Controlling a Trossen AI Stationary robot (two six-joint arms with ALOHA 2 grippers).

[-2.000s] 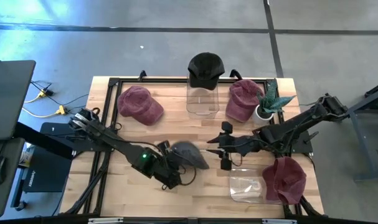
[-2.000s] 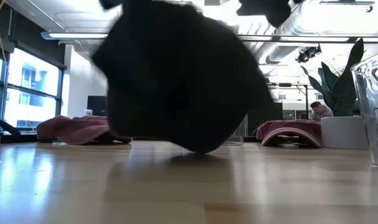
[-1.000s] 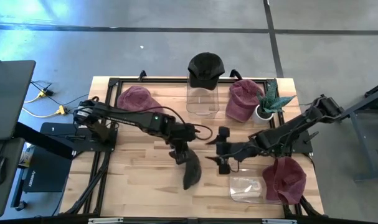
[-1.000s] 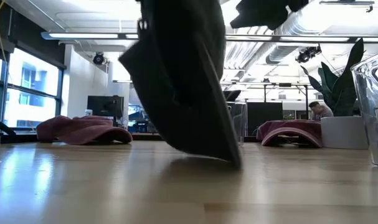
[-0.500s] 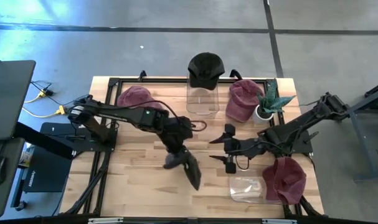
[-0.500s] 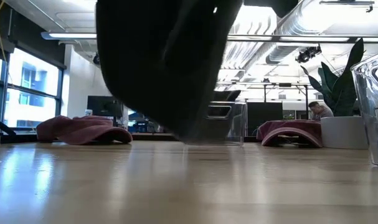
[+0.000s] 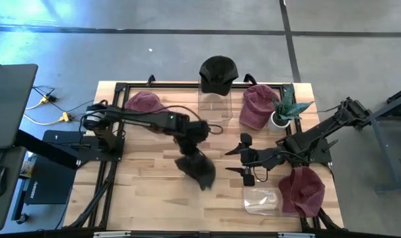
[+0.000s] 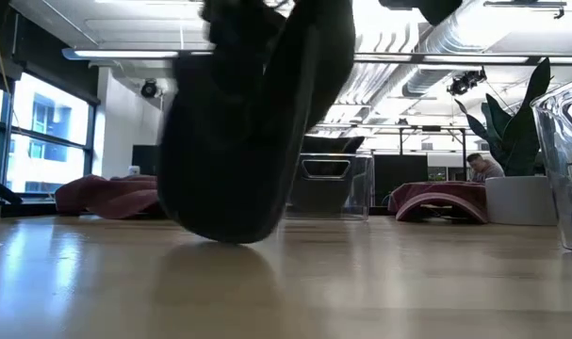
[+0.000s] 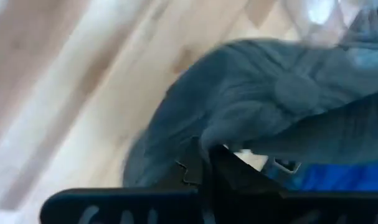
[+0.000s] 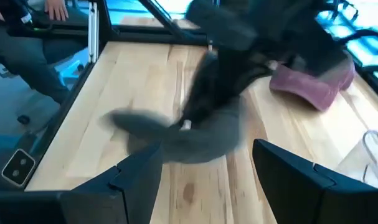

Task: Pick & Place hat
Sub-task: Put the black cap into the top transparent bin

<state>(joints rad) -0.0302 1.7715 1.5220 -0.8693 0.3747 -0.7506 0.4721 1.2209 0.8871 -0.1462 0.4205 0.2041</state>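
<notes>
Swung toward table centre since earlier, the grey hat is clamped by the left gripper; the right gripper, spread at three o'clock, should be met slowly.

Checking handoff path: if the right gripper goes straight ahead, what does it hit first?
Probably the grey hat hanging from the left gripper; the open right gripper points at it. Depth unclear.

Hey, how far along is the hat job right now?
Picking looks done: the left pincer holds the dark grey cap above the wooden table. The open right pincer waits beside it. Placing is left; the clear plastic container nearby stands empty.
</notes>
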